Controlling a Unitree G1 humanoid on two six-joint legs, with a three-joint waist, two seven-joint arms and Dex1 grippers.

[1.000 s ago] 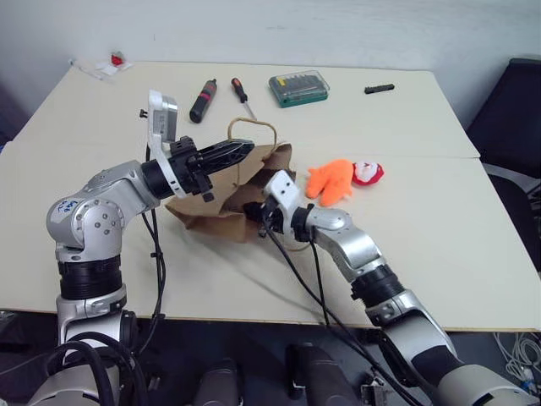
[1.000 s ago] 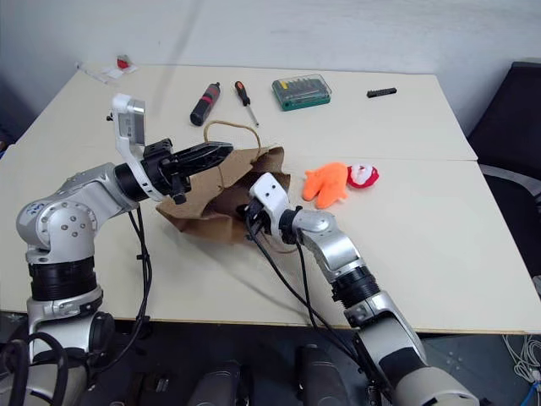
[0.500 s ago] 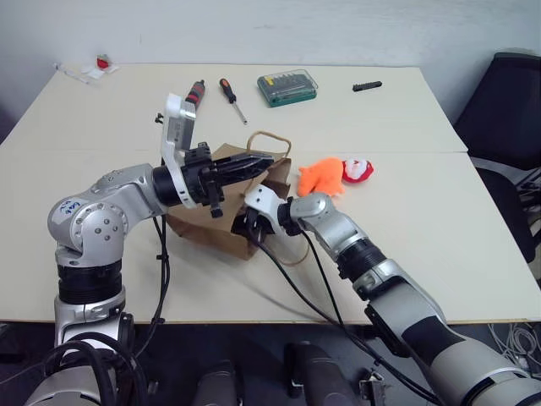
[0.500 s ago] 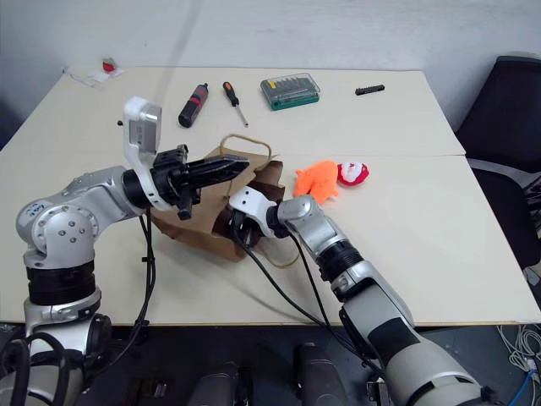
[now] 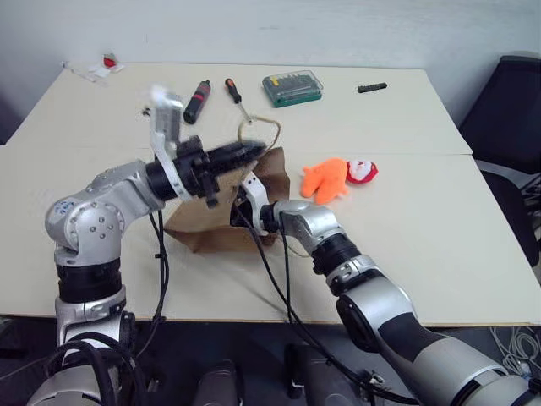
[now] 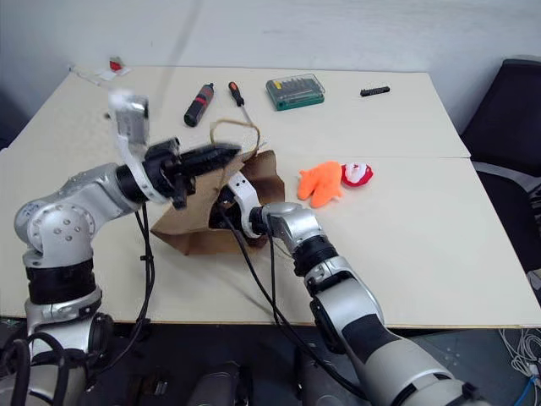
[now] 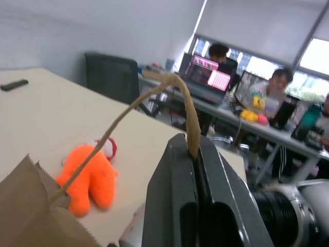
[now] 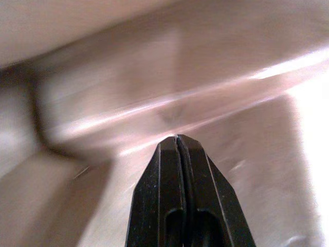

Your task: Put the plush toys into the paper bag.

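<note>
Left gripper (image 5: 252,150): fingers pressed together on one cord handle (image 5: 260,127) of the paper bag, as the left wrist view shows, the loop pinched between the black fingers (image 7: 180,175).
Left arm pose: forearm raised above the table (image 5: 423,220), gripper pointing across toward the right and slightly upward, the handle drawn up from the bag's mouth.
Right gripper (image 8: 177,141): fingers closed against each other with nothing between them, the tips inside the bag with brown paper all around.
Right arm pose: elbow bent low near the table's front edge, forearm running back toward the left, wrist reaching into the bag's open mouth from the right side.
Paper bag (image 5: 203,233): lying on the table's middle, nearer the front edge than the back, its mouth turned toward the right and lifted by the held handle.
Orange plush toy (image 5: 327,179): on the table just right of the bag's mouth, outside the bag.
Red and white plush toy (image 5: 363,172): touching the orange one on its right side.
Back edge of table: a green bit case (image 5: 292,87), a screwdriver (image 5: 234,90), a black and red tool (image 5: 199,98).
</note>
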